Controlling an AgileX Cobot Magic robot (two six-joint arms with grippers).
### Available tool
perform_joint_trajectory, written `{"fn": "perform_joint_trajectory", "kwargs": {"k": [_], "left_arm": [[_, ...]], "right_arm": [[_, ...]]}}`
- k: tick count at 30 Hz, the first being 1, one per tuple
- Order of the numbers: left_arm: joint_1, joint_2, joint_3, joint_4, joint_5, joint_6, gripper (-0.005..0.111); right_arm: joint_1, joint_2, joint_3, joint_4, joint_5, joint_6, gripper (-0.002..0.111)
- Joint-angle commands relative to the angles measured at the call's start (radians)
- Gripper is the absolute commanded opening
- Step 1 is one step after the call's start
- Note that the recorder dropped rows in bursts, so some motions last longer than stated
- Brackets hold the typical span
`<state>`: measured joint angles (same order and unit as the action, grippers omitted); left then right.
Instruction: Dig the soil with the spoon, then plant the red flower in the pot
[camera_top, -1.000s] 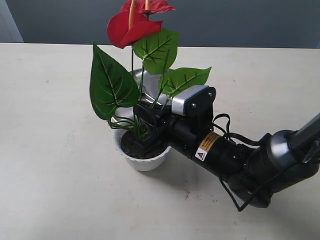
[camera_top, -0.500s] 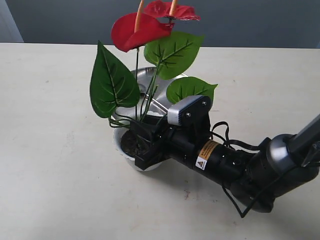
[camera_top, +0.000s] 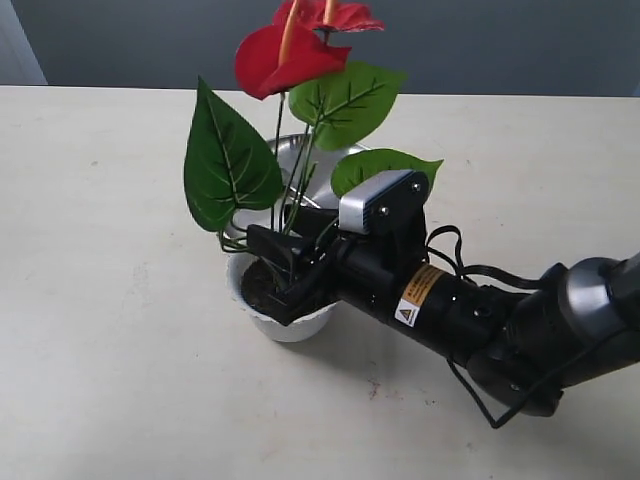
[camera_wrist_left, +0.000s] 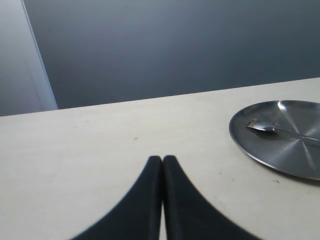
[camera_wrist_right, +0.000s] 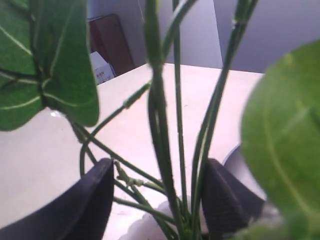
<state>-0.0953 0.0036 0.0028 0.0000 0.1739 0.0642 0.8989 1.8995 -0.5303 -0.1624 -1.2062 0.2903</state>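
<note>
Red flower stands in pot (right claw spread around it).

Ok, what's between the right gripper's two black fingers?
The thin green stems of the artificial red flower, bunched in the gap of the open right gripper; the right wrist view shows it.

A yellow-and-white warning label with a black triangle sign sits on the right arm; its print is too small to read.

A cream tabletop meets a dark grey-blue wall, with a pale strip at its left edge.
</note>
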Motion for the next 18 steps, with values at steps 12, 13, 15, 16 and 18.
{"fn": "perform_joint_trajectory", "kwargs": {"k": [12, 13, 15, 16, 18], "left_arm": [[-0.007, -0.004, -0.003, 0.0, -0.01, 0.0, 0.0], [-0.007, -0.004, -0.003, 0.0, -0.01, 0.0, 0.0], [-0.007, -0.004, -0.003, 0.0, -0.01, 0.0, 0.0], [-0.007, -0.004, -0.003, 0.0, -0.01, 0.0, 0.0], [-0.007, -0.004, -0.003, 0.0, -0.01, 0.0, 0.0]], "right_arm": [[-0.001, -0.087, 0.006, -0.009, 0.21, -0.001, 0.053], [-0.001, -0.093, 0.006, -0.009, 0.21, -0.001, 0.053], [-0.001, -0.1, 0.006, 0.01, 0.206, -0.014, 0.053], [-0.001, -0.1, 0.006, 0.03, 0.206, -0.031, 0.053], [-0.001, -0.1, 0.006, 0.089, 0.206, -0.057, 0.052]]}}
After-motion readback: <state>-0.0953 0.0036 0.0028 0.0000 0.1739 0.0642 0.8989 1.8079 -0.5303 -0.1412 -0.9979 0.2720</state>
